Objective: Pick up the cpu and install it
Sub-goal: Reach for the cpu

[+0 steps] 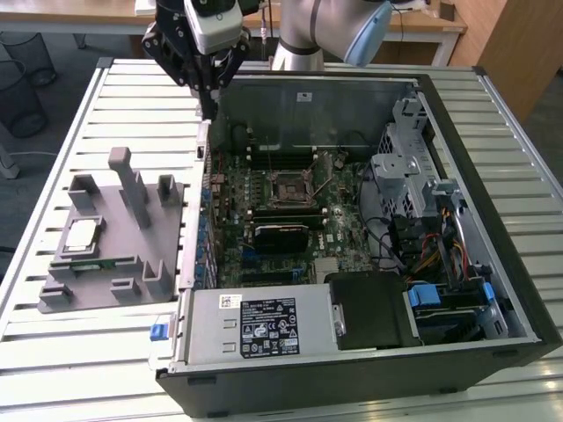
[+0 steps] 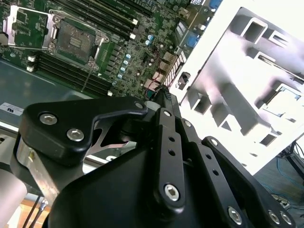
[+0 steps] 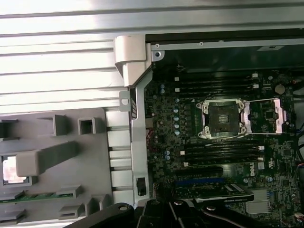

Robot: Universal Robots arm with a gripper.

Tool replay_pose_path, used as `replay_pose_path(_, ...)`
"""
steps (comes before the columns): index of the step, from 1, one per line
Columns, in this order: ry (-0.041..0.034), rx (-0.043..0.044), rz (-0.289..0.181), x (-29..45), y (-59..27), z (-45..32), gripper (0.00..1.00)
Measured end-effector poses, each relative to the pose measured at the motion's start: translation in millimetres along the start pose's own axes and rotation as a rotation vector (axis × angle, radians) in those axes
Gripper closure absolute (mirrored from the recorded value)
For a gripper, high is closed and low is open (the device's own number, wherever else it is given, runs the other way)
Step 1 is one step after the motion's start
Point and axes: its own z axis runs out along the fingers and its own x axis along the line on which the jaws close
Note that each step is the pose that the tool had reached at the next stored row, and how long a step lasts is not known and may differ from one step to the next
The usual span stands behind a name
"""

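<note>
The cpu (image 1: 82,234) lies flat, silver top up, in a recess of the grey holder (image 1: 114,290) on the slatted table, at the exterior view's left. In the first wrist view the cpu (image 3: 10,170) is partly hidden by a grey post. My gripper (image 1: 209,104) hangs above the case's rear left wall, fingers pointing down and shut with nothing between them. It is well apart from the cpu. The motherboard socket (image 1: 288,187) sits in the open case with its retention frame raised, also seen as the socket (image 3: 223,118) and the socket (image 2: 71,40) in both wrist views.
A green memory stick (image 1: 88,264) lies in the holder beside the cpu. Tall grey posts (image 1: 130,189) rise from the holder. The open computer case (image 1: 493,290) holds drive cages, cables and a silver-grey power supply (image 1: 369,308) along its right and front.
</note>
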Motion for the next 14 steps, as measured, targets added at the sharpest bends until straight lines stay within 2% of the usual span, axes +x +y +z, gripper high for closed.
replay_pose_path(14,0.0,0.0,0.0,10.4,-0.8,0.7,0.89)
